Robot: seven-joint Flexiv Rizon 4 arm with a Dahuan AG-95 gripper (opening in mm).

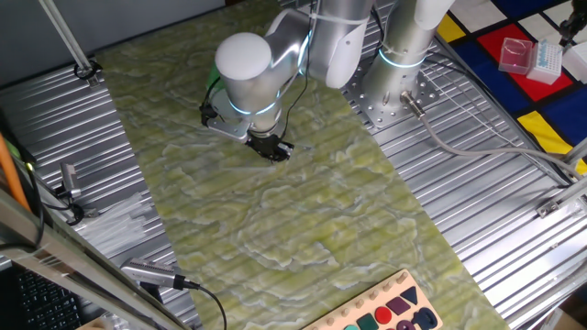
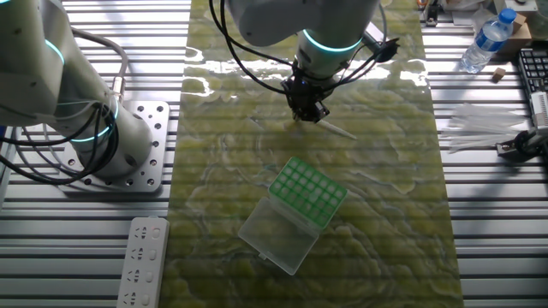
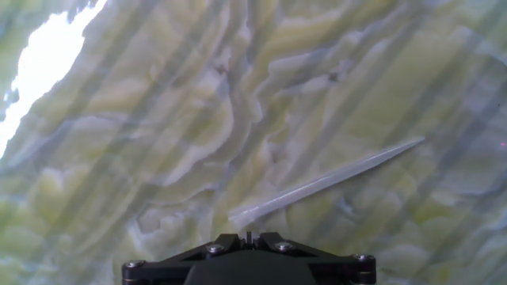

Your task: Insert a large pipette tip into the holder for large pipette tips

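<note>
Lying faint on the mat, the large pipette tip (image 3: pixel 325 184) sits below the gripper (image 2: pixel 306 113), which is closed and empty.

One pipette tip (image 3: pixel 325 184), one green-topped holder (image 2: pixel 308 192).

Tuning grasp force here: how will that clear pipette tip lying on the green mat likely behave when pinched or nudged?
The pipette tip looks thin, hollow and clear, so it is probably very light and would skid at a nudge. Its round, tapered shape suggests it would roll in an arc. The smooth plastic may slip in the pincer, and a hard squeeze could deform it.
</note>
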